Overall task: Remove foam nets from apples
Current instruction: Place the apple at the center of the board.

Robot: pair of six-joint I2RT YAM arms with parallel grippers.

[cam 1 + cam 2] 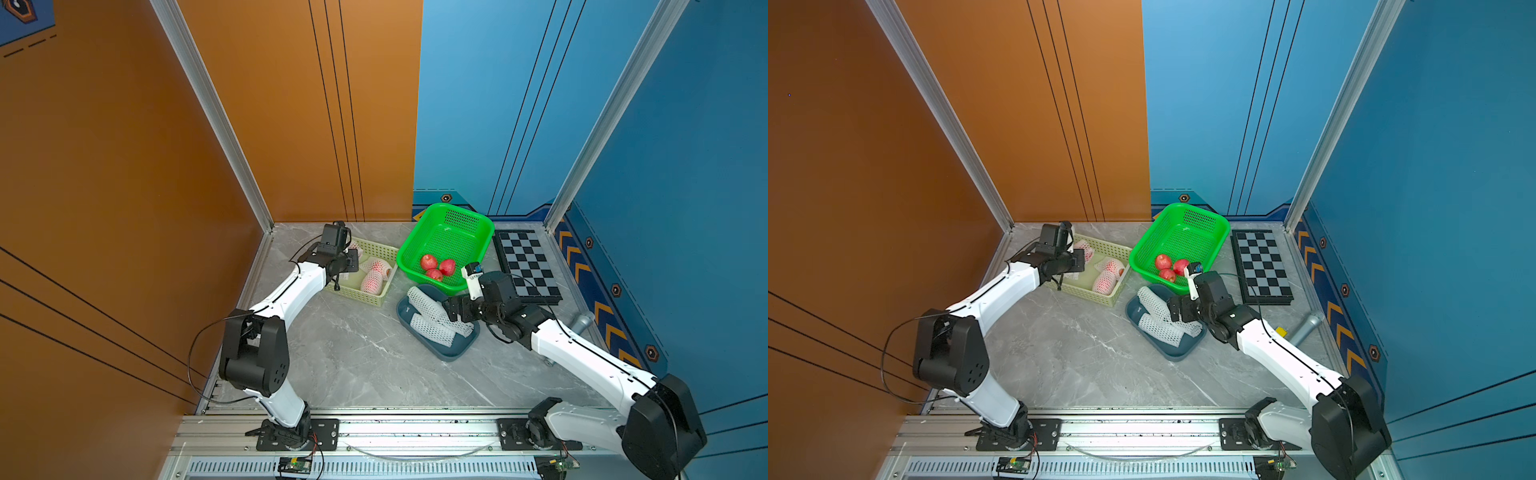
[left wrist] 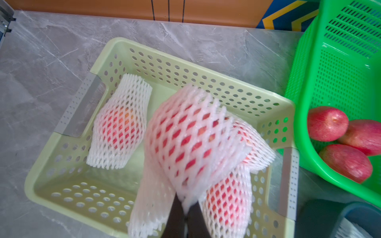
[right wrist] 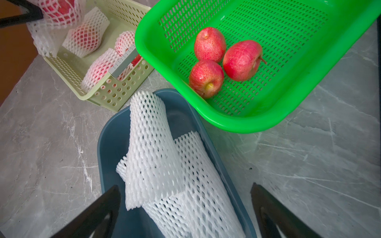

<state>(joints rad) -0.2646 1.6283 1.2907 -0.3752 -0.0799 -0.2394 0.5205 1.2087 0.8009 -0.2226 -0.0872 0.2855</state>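
In a top view the left gripper [image 1: 351,261] hovers over the pale basket [image 1: 374,248]; from the left wrist its fingers [image 2: 175,218] pinch only the loose end of a foam net [image 2: 193,96] (the apple [image 2: 186,142] inside could slip out and fall); from the right wrist, the right gripper [image 3: 185,187] gapes over the blue tray.

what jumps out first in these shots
Three bare red apples sit in the bright green basket at the back. Beside it, the left gripper is shut on the net of a wrapped apple over the yellow basket. The open right gripper hangs above a blue tray of empty nets.
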